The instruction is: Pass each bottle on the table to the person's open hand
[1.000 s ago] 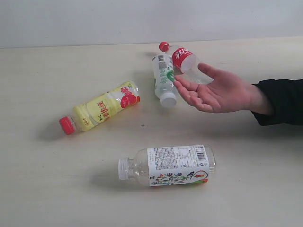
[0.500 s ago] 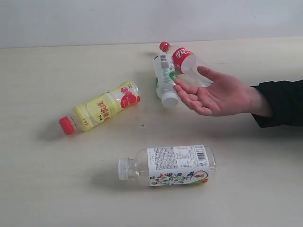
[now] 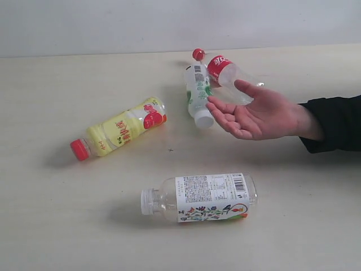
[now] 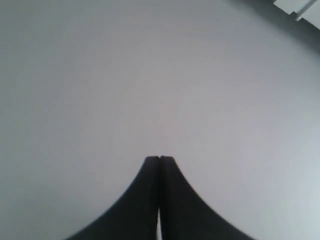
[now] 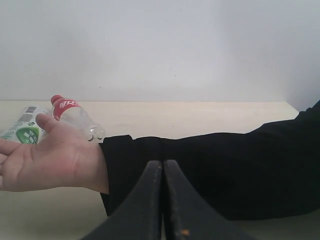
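Several bottles lie on the table. The yellow-label bottle with a red cap is at the left. The floral-label bottle lies near the front. The green-white bottle and the red-label bottle lie at the back, partly behind the person's open hand, which hovers palm up and touches them. The right wrist view shows the hand, the red-label bottle and the green-white bottle. My left gripper is shut over a plain pale surface. My right gripper is shut, near the black sleeve.
The person's forearm in the black sleeve reaches in from the right edge of the exterior view. A pale wall runs behind the table. Neither arm shows in the exterior view.
The hand has shifted slightly, and the green-white and red-label bottles have been nudged a little to the right. Both grippers stay shut.
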{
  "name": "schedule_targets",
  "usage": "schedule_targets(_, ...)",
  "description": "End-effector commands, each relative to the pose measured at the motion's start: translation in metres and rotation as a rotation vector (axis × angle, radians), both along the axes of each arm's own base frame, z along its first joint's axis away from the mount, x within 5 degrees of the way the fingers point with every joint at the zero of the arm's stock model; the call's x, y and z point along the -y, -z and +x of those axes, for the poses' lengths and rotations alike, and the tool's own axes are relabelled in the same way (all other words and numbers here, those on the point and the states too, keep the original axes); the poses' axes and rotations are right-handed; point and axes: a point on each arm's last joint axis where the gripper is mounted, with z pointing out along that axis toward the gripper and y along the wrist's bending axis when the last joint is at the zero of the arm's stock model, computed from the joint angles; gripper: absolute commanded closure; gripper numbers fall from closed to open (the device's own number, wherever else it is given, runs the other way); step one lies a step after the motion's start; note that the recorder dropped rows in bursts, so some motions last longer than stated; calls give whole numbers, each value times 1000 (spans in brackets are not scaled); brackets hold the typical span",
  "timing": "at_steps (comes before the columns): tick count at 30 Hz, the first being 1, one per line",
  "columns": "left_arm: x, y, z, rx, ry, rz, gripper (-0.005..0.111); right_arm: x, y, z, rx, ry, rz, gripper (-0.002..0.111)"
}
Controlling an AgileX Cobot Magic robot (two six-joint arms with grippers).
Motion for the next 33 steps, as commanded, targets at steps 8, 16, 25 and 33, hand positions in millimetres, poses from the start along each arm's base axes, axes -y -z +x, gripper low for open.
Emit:
schedule_targets(8,48,36,222,-1129,36,602,107,0,1,0,3,3,-5,108)
schedule_targets(16,115,86,281,-1783,-10,1181,107,0,1,0,3,3,-5,108)
schedule_targets(25,171,64,311,-1854,341,1381,98,0,1,0,3,3,-5,108)
schedule_targets(33,186,91,328,-1870,452,1526,25,0,1,0,3,3,-5,108)
